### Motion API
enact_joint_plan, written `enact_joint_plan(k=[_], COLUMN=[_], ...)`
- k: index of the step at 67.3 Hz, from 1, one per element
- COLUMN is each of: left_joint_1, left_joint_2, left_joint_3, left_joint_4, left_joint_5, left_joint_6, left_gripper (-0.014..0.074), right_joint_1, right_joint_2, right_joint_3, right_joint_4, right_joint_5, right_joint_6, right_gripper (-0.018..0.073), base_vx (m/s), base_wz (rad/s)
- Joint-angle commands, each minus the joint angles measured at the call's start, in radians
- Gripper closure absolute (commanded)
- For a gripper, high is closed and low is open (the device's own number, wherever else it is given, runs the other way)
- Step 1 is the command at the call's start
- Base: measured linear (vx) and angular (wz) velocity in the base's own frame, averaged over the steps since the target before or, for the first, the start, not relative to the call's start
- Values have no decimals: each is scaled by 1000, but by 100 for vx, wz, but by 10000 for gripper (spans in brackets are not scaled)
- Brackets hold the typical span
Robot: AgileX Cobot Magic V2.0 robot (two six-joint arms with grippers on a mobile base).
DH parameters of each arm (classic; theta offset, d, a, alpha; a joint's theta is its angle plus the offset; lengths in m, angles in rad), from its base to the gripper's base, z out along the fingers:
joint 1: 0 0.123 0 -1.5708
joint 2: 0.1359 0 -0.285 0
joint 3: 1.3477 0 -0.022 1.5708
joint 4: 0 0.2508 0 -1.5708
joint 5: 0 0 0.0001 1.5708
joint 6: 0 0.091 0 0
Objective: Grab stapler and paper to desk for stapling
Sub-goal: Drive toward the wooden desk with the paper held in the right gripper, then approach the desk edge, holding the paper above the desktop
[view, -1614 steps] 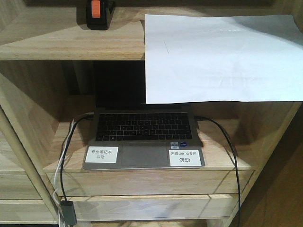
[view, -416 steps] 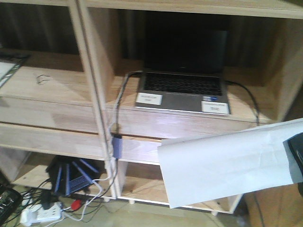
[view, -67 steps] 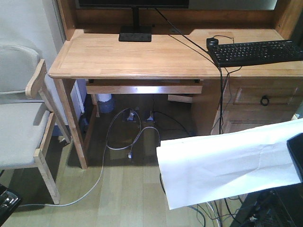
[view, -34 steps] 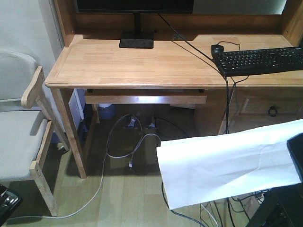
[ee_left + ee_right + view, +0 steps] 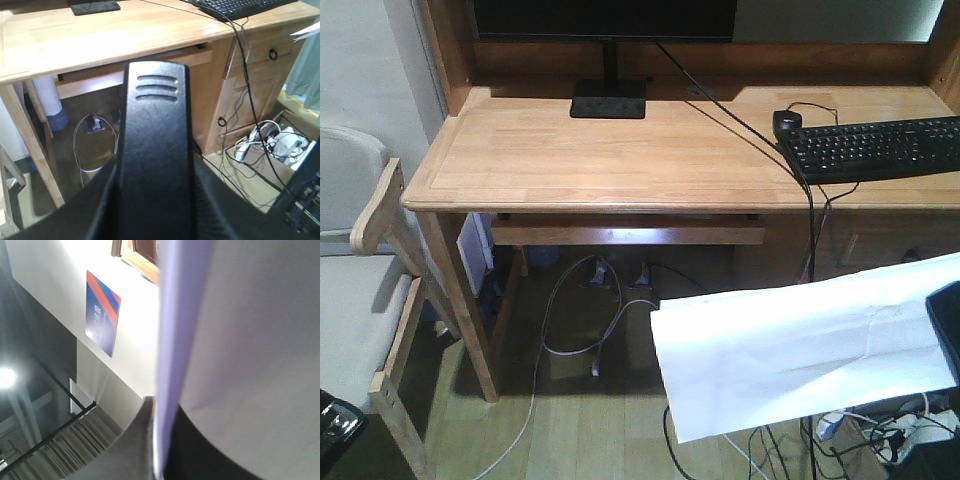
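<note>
Pinching paper (image 5: pixel 800 350) by one edge with right gripper (image 5: pixel 944 335), mostly cropped; clamping stapler (image 5: pixel 155 125) with left gripper (image 5: pixel 156 205), fingers (image 5: pixel 102 220) dark and blurred.

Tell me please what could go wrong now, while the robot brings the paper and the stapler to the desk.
1. The paper hangs limp in front of the desk, pinched by the right gripper at one side only. Its free end may catch the desk's front edge.
2. A black cable crosses the top beside the keyboard. A sheet laid there would likely not lie flat for stapling.
</note>
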Motion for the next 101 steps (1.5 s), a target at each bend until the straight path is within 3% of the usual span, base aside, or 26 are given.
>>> enact_joint_plan(k=[1,101], left_joint_1=[1,1], left_joint_2=[9,9], left_joint_3=[-32,-32], left_joint_4=[-3,-3], left_joint_5=[-107,-107], left_joint_6=[-1,-1], left_gripper=[603,603], right_joint_1=[0,0], right_joint_2=[1,1], right_joint_3=[25,25], right_joint_4=[15,15], right_joint_5=[-180,-180], right_joint_6=[-7,-7], right_gripper=[561,561], base_vx=[15,13], base_wz=[0,0])
